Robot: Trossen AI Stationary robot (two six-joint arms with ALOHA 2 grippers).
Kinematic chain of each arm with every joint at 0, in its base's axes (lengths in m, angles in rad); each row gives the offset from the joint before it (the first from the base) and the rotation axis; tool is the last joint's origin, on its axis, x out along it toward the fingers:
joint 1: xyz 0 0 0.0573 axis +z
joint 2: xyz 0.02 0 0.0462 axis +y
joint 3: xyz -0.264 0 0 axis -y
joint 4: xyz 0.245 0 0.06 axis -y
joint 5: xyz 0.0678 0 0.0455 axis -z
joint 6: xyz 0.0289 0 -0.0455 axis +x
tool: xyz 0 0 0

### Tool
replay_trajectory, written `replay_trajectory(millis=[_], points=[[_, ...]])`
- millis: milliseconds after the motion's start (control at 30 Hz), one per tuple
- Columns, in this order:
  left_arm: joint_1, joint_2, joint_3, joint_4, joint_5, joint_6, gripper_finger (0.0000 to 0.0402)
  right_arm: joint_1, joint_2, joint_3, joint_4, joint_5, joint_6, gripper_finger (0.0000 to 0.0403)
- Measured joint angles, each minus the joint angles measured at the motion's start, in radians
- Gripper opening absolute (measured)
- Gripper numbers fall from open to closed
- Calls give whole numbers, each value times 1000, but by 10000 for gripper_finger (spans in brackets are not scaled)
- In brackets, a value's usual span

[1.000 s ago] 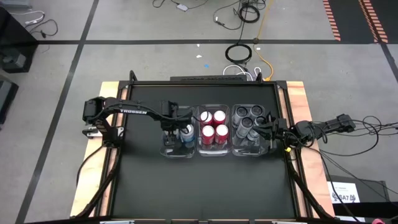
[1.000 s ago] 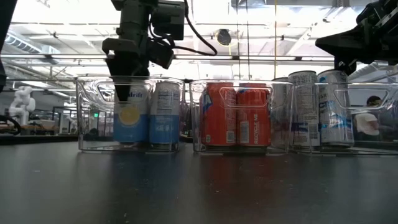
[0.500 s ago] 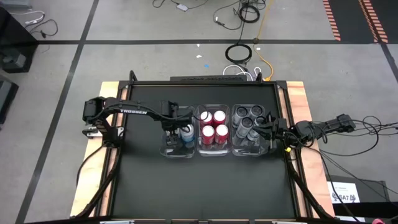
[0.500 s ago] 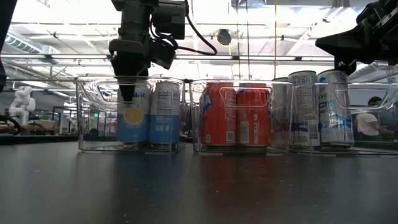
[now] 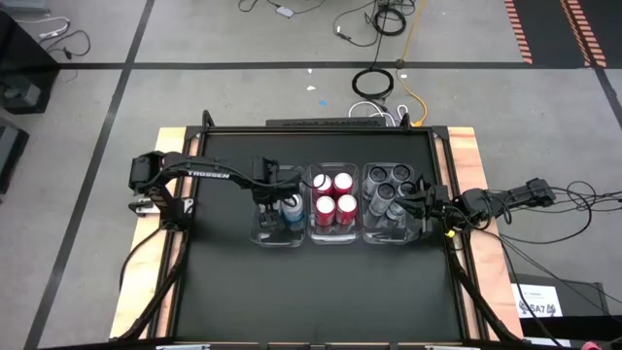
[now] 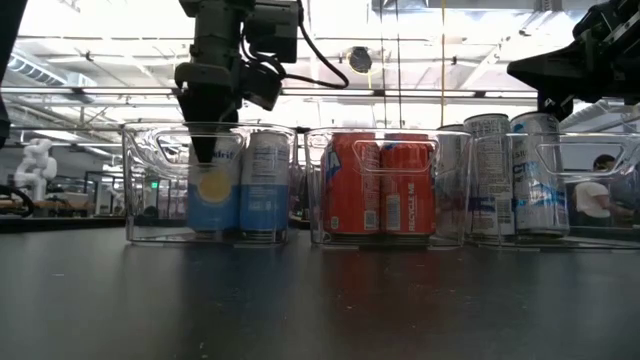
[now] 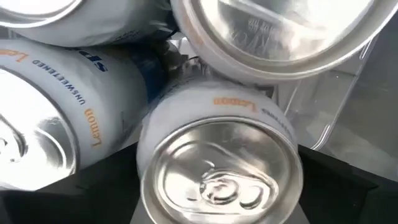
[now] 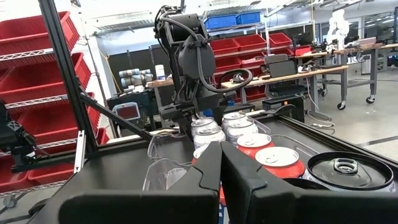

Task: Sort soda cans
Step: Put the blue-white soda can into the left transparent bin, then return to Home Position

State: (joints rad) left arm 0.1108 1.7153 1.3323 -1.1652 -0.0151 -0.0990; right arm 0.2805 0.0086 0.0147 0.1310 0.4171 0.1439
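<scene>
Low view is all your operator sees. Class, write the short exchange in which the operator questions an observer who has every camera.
Operator: How many red cans does the middle bin hold?
Observer: Four, in two rows of two.
Operator: Is the right gripper open?
Observer: No, it is shut, by the right bin.
Operator: What is under the left gripper?
Observer: An upright lemon can, silvery top facing the wrist camera.

A robotics workshop is showing here: red storage bins [image 8: 28, 37] are sitting on metal shelving, workbenches [image 8: 298, 73] are standing behind, cables [image 5: 389, 19] are lying across the concrete floor.
</scene>
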Motion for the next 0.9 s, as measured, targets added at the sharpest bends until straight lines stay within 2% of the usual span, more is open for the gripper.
replay_trajectory(millis=[167, 267, 400, 567, 733, 900], points=[[0, -1, 0, 1, -1, 12, 396, 0, 0, 0, 0, 0, 0, 0], [0, -1, 0, -5, -16, 27, 393, 0, 0, 0, 0, 0, 0, 0], [0, -1, 19, -91, -27, 24, 391, 0, 0, 0, 0, 0, 0, 0], [-2, -16, 60, -163, -77, -26, 391, 0, 0, 0, 0, 0, 0, 0], [-24, -77, 78, -129, -81, -34, 391, 0, 0, 0, 0, 0, 0, 0], [-77, -232, 56, -37, -81, 6, 391, 0, 0, 0, 0, 0, 0, 0]])
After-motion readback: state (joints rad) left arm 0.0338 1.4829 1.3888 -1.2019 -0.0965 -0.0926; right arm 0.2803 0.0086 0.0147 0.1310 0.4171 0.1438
